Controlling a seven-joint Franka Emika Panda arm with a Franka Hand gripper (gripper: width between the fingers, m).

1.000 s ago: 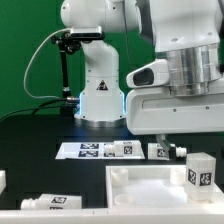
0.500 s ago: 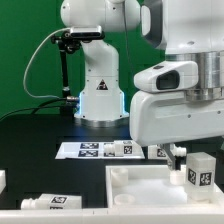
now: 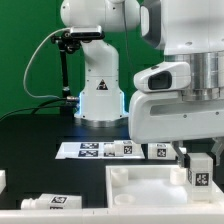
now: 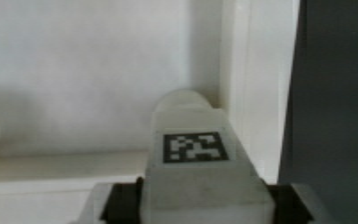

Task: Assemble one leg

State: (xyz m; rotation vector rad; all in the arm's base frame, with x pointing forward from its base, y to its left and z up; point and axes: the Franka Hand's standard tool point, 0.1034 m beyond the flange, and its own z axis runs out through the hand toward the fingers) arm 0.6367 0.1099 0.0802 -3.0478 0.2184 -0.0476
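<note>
My gripper (image 3: 197, 160) is shut on a white leg (image 3: 198, 172) with a black-and-white tag, holding it upright over the right end of the large white panel (image 3: 140, 188). In the wrist view the leg (image 4: 197, 150) fills the space between my two dark fingers (image 4: 130, 203), pointing toward a raised corner of the panel (image 4: 87, 110). Another leg (image 3: 52, 201) lies on its side at the exterior view's lower left. More legs (image 3: 120, 149) lie near the marker board (image 3: 85, 150).
The arm's white base (image 3: 98, 95) stands at the back in front of a green wall. A small white part (image 3: 2, 181) sits at the exterior view's left edge. The table is black.
My gripper with the leg has turned slightly, almost in place, over the panel. The other parts have not moved.
</note>
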